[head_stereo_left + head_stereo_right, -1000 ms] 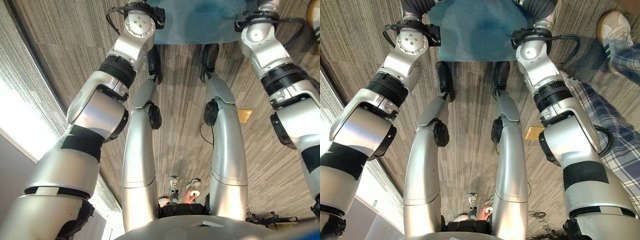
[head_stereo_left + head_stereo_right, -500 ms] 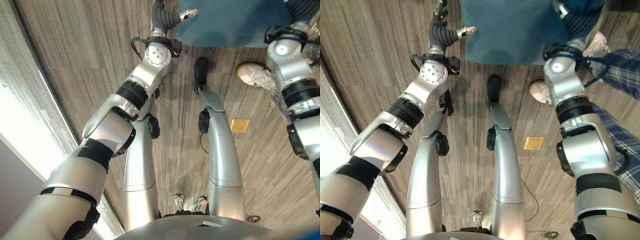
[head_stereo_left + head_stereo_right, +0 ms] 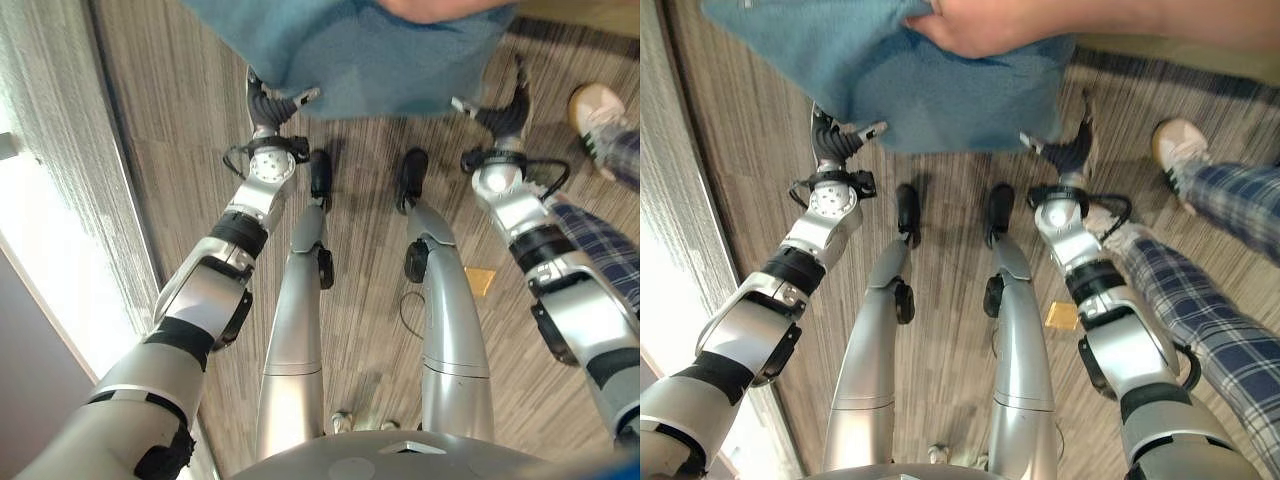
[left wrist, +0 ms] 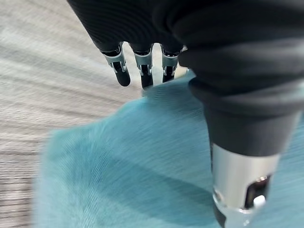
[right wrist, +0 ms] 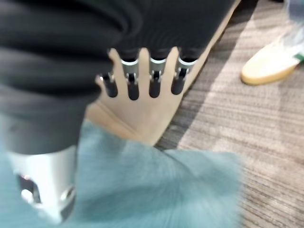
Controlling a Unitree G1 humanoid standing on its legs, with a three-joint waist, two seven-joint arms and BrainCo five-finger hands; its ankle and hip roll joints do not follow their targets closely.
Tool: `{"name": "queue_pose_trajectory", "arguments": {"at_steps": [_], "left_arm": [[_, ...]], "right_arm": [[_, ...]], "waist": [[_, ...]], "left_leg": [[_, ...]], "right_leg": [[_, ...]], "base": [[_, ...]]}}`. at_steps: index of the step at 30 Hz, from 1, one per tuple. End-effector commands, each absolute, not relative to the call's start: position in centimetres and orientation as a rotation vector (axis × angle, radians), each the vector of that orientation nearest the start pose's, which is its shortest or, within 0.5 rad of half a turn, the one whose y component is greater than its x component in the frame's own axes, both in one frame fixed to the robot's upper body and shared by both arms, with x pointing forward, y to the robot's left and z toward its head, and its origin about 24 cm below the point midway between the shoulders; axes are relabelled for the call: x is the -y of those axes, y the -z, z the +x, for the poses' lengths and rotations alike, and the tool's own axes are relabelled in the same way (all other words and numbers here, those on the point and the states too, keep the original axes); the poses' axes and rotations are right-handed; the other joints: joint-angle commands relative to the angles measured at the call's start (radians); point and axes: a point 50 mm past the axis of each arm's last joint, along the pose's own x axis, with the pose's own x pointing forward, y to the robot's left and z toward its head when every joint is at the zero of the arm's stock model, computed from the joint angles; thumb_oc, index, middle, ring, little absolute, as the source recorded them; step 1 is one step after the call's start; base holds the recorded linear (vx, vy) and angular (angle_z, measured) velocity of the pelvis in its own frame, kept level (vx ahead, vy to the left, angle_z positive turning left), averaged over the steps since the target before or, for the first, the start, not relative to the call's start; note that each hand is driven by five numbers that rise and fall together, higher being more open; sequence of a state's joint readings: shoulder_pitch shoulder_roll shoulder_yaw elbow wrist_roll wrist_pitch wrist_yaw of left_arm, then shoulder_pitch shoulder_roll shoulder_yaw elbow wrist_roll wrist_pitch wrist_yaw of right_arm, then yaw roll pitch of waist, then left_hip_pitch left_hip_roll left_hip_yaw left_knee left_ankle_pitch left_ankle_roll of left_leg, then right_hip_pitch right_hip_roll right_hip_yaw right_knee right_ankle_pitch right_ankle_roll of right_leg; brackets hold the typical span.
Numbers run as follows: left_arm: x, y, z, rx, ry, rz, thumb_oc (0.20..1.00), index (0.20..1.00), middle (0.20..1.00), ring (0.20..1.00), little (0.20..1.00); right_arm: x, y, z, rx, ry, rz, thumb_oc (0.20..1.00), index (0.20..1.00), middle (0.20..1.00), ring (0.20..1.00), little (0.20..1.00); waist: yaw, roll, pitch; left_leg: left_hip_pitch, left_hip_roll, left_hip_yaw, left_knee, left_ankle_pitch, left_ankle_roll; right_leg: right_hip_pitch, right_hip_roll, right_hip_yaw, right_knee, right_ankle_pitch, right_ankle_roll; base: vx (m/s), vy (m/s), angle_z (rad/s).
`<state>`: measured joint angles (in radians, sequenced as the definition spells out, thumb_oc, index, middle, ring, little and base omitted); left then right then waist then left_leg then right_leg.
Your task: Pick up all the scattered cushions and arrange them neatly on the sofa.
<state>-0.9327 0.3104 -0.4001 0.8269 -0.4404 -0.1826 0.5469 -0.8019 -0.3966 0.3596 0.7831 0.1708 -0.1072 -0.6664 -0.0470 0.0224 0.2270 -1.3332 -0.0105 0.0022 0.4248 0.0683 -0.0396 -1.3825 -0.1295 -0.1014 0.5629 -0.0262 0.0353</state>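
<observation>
Left wrist view has my left robot hand (image 4: 142,66) with fingers straight and relaxed, thumb over the teal cushion (image 4: 142,166), grasping nothing. My right robot hand (image 5: 142,78) is likewise released, fingers straight past the cushion's edge. The cushion hangs at the far side between both hands, held from above by a person's hand (image 3: 990,25), over the wooden floor (image 3: 760,170). I judge it could drop if the person releases before my fingers curl round it.
</observation>
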Motion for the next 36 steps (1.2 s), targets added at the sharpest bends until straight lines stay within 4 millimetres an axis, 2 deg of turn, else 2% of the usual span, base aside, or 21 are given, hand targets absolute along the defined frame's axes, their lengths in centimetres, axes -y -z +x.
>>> {"name": "queue_pose_trajectory", "arguments": {"at_steps": [1,2,5,6,7,8,9,10,11,14,15,18,19,20,21,22,25,26,29,36], "left_arm": [[-11.3,-14.7,39.5,0.198,-0.16,0.108,1.0,1.0,1.0,1.0,1.0],[-11.9,-13.2,39.1,0.156,-0.168,0.106,1.0,1.0,1.0,1.0,1.0],[-12.7,-10.4,38.2,0.081,-0.175,0.1,1.0,1.0,1.0,1.0,1.0],[-13.3,-7.7,37.1,0.006,-0.176,0.108,1.0,1.0,1.0,1.0,1.0],[-13.7,-5.6,36.2,-0.056,-0.174,0.128,1.0,1.0,1.0,1.0,1.0],[-13.9,-4.4,35.5,-0.094,-0.172,0.135,1.0,1.0,1.0,1.0,1.0],[-14.8,-1.3,33.9,-0.198,-0.181,0.154,1.0,1.0,1.0,1.0,1.0],[-15.0,-0.2,33.2,-0.234,-0.178,0.167,1.0,1.0,1.0,1.0,1.0],[-15.6,2.6,31.1,-0.34,-0.187,0.155,1.0,1.0,1.0,1.0,1.0],[-16.6,5.2,28.8,-0.44,-0.208,0.162,1.0,1.0,1.0,1.0,1.0],[-17.1,6.8,27.2,-0.506,-0.217,0.164,1.0,1.0,1.0,1.0,1.0],[-17.9,8.9,24.8,-0.603,-0.225,0.176,1.0,1.0,1.0,1.0,1.0],[-19.0,11.1,21.8,-0.717,-0.23,0.206,1.0,1.0,1.0,1.0,1.0],[-19.4,11.8,20.7,-0.756,-0.233,0.222,1.0,1.0,1.0,1.0,1.0],[-19.4,11.8,20.7,-0.756,-0.232,0.222,1.0,1.0,1.0,1.0,1.0],[-20.1,13.0,18.5,-0.837,-0.244,0.24,1.0,1.0,1.0,1.0,1.0],[-21.0,14.3,15.6,-0.938,-0.276,0.235,1.0,1.0,1.0,1.0,1.0],[-21.5,14.8,14.0,-0.991,-0.286,0.246,1.0,1.0,1.0,1.0,1.0],[-22.1,15.6,11.5,-1.077,-0.294,0.239,1.0,1.0,1.0,1.0,1.0],[-22.1,15.9,10.6,-1.107,-0.282,0.238,1.0,1.0,1.0,1.0,1.0]], "right_arm": [[17.7,-15.3,38.7,0.296,0.427,-0.406,1.0,1.0,1.0,1.0,1.0],[18.2,-13.5,38.2,0.242,0.424,-0.4,1.0,1.0,1.0,1.0,1.0],[19.1,-10.3,37.1,0.145,0.417,-0.388,1.0,1.0,1.0,1.0,1.0],[19.7,-7.5,35.9,0.055,0.41,-0.378,1.0,1.0,1.0,1.0,1.0],[20.3,-5.5,34.9,-0.01,0.411,-0.376,1.0,1.0,1.0,1.0,1.0],[20.4,-4.2,34.2,-0.054,0.408,-0.373,1.0,1.0,1.0,1.0,1.0],[20.9,-1.5,32.5,-0.153,0.401,-0.373,1.0,1.0,1.0,1.0,1.0],[21.1,-0.6,31.9,-0.187,0.4,-0.37,1.0,1.0,1.0,1.0,1.0],[21.1,2.3,29.8,-0.295,0.383,-0.363,1.0,1.0,1.0,1.0,1.0],[21.4,4.5,27.8,-0.387,0.372,-0.365,1.0,1.0,1.0,1.0,1.0],[21.9,5.9,26.4,-0.453,0.37,-0.376,1.0,1.0,1.0,1.0,1.0],[22.6,7.7,24.4,-0.546,0.36,-0.39,1.0,1.0,1.0,1.0,1.0],[23.5,9.6,21.9,-0.657,0.355,-0.418,1.0,1.0,1.0,1.0,1.0],[23.8,10.2,21.0,-0.693,0.354,-0.421,1.0,1.0,1.0,1.0,1.0],[23.8,10.2,21.0,-0.693,0.354,-0.421,1.0,1.0,1.0,1.0,1.0],[24.2,11.3,19.3,-0.762,0.353,-0.425,1.0,1.0,1.0,1.0,1.0],[24.8,12.4,17.1,-0.848,0.357,-0.427,1.0,1.0,1.0,1.0,1.0],[24.9,13.0,15.8,-0.898,0.349,-0.43,1.0,1.0,1.0,1.0,1.0],[25.0,14.1,13.5,-0.987,0.338,-0.42,1.0,1.0,1.0,1.0,1.0],[24.7,14.6,12.6,-1.029,0.313,-0.411,1.0,1.0,1.0,1.0,1.0]], "waist": [[-0.002,-0.009,-0.007],[0.0,-0.011,-0.014],[0.003,-0.018,-0.008],[0.007,-0.021,-0.009],[0.01,-0.023,-0.015],[0.011,-0.026,-0.016],[0.013,-0.03,-0.015],[0.015,-0.029,-0.017],[0.018,-0.036,-0.031],[0.021,-0.042,-0.045],[0.023,-0.046,-0.06],[0.021,-0.051,-0.085],[0.021,-0.055,-0.111],[0.02,-0.055,-0.119],[0.021,-0.055,-0.117],[0.026,-0.057,-0.131],[0.035,-0.061,-0.147],[0.04,-0.063,-0.159],[0.049,-0.067,-0.188],[0.055,-0.071,-0.199]], "left_leg": [[0.036,0.001,-0.032,-0.05,-0.04,-0.031],[0.101,0.005,-0.036,-0.099,-0.03,-0.039],[0.228,0.008,-0.051,-0.176,-0.013,-0.048],[0.336,0.005,-0.052,-0.23,-0.004,-0.051],[0.415,0.008,-0.051,-0.27,0.003,-0.052],[0.454,0.007,-0.052,-0.289,0.009,-0.055],[0.565,0.01,-0.046,-0.36,0.052,-0.054],[0.613,0.011,-0.043,-0.39,0.059,-0.056],[0.733,0.017,-0.034,-0.451,0.07,-0.064],[0.844,0.015,-0.025,-0.495,0.075,-0.071],[0.902,0.015,-0.021,-0.512,0.073,-0.079],[0.959,0.017,-0.012,-0.512,0.071,-0.09],[1.008,0.02,0.005,-0.512,0.062,-0.099],[1.027,0.021,0.01,-0.512,0.057,-0.1],[1.03,0.021,0.01,-0.512,0.057,-0.1],[1.066,0.025,0.019,-0.512,0.048,-0.1],[1.121,0.028,0.033,-0.512,0.031,-0.094],[1.15,0.031,0.043,-0.512,0.021,-0.093],[1.214,0.037,0.061,-0.512,-0.004,-0.089],[1.276,0.045,0.068,-0.512,-0.027,-0.085]], "right_leg": [[0.081,0.007,-0.018,-0.083,0.018,0.092],[0.133,0.006,-0.027,-0.111,0.022,0.092],[0.241,0.001,-0.045,-0.167,0.034,0.092],[0.334,-0.007,-0.061,-0.223,0.047,0.094],[0.401,-0.01,-0.071,-0.261,0.055,0.095],[0.44,-0.009,-0.078,-0.282,0.061,0.097],[0.54,-0.009,-0.101,-0.351,0.104,0.093],[0.583,-0.005,-0.108,-0.375,0.107,0.094],[0.705,0.005,-0.123,-0.437,0.114,0.095],[0.83,0.018,-0.136,-0.491,0.121,0.096],[0.904,0.026,-0.141,-0.522,0.125,0.1],[1.001,0.035,-0.146,-0.569,0.137,0.103],[1.082,0.039,-0.147,-0.612,0.144,0.107],[1.105,0.041,-0.148,-0.623,0.146,0.108],[1.108,0.041,-0.147,-0.625,0.146,0.108],[1.149,0.041,-0.147,-0.641,0.144,0.11],[1.2,0.043,-0.143,-0.65,0.135,0.112],[1.225,0.043,-0.141,-0.65,0.127,0.113],[1.289,0.046,-0.134,-0.65,0.106,0.115],[1.349,0.051,-0.129,-0.65,0.085,0.114]], "base": [[-0.02,-0.062,0.04],[-0.01,-0.061,0.04],[-0.03,-0.076,0.05],[-0.07,-0.086,0.15],[-0.07,-0.072,0.11],[-0.11,-0.011,0.06],[-0.08,-0.004,0.07],[-0.04,-0.018,0.08],[0.07,-0.016,0.07],[0.11,-0.006,-0.03],[0.14,0.009,0.05],[0.14,0.0,0.06],[0.17,0.008,0.12],[0.15,0.013,0.17],[0.11,0.006,0.07],[0.1,-0.002,0.04],[0.1,-0.008,-0.02],[0.08,-0.008,-0.12],[0.07,-0.015,-0.12],[0.02,-0.015,-0.09]]}}
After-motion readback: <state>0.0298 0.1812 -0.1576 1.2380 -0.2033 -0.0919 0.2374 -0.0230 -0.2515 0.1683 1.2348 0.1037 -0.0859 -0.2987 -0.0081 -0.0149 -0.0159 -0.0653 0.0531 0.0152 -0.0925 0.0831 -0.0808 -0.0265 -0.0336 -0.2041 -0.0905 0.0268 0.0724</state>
